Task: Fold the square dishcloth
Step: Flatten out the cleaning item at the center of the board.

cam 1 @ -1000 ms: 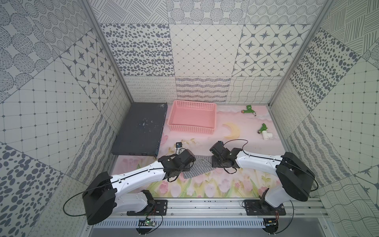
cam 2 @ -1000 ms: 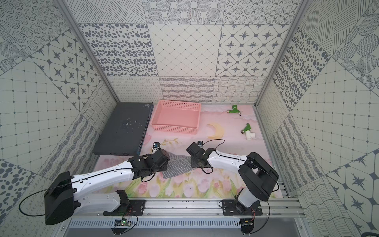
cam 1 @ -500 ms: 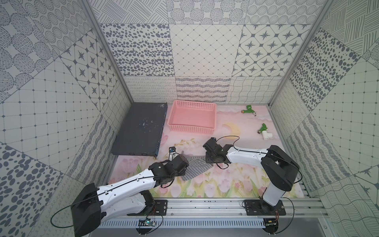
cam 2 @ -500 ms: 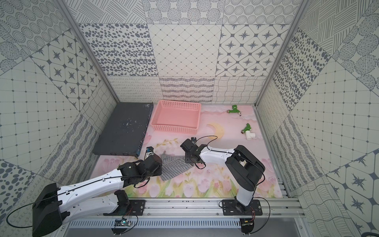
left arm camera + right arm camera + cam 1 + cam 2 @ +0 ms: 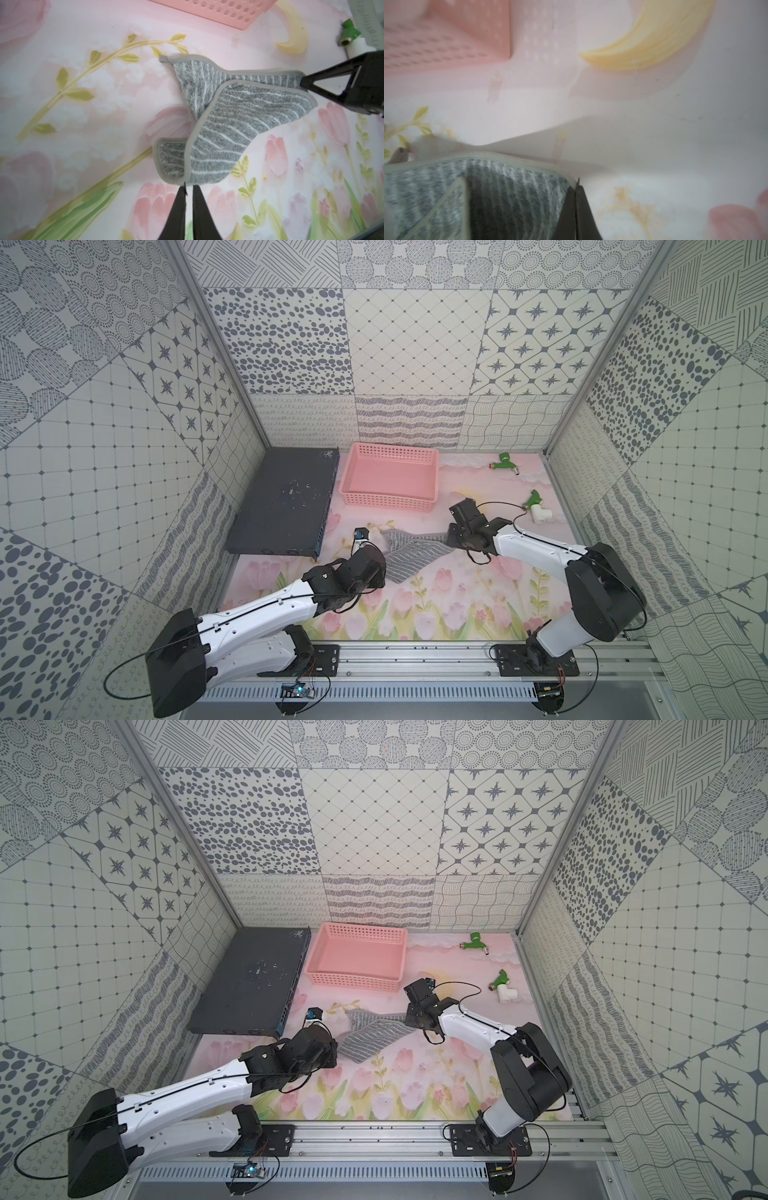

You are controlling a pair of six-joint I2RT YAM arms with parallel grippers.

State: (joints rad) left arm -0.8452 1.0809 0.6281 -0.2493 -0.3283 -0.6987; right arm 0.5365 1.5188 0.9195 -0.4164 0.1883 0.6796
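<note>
Farthest out in front of the basket (image 5: 388, 502) we see the left gripper (image 5: 188, 188) pinching the near corner of the cloth (image 5: 413, 556), fingers almost together. From there the cloth runs toward the basket, half doubled, its long axis slanting along the basket's front wall. Closer to the basket, the right gripper (image 5: 303, 83) is clamped on the opposite corner. We judge nothing blocks the fold. A dark box (image 5: 286, 502) lies left of the basket, green fittings (image 5: 504, 460) right of it.

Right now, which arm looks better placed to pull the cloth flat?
Probably the right: the right pincer is shut on a corner of the cloth; the left pincer holds another corner.
</note>
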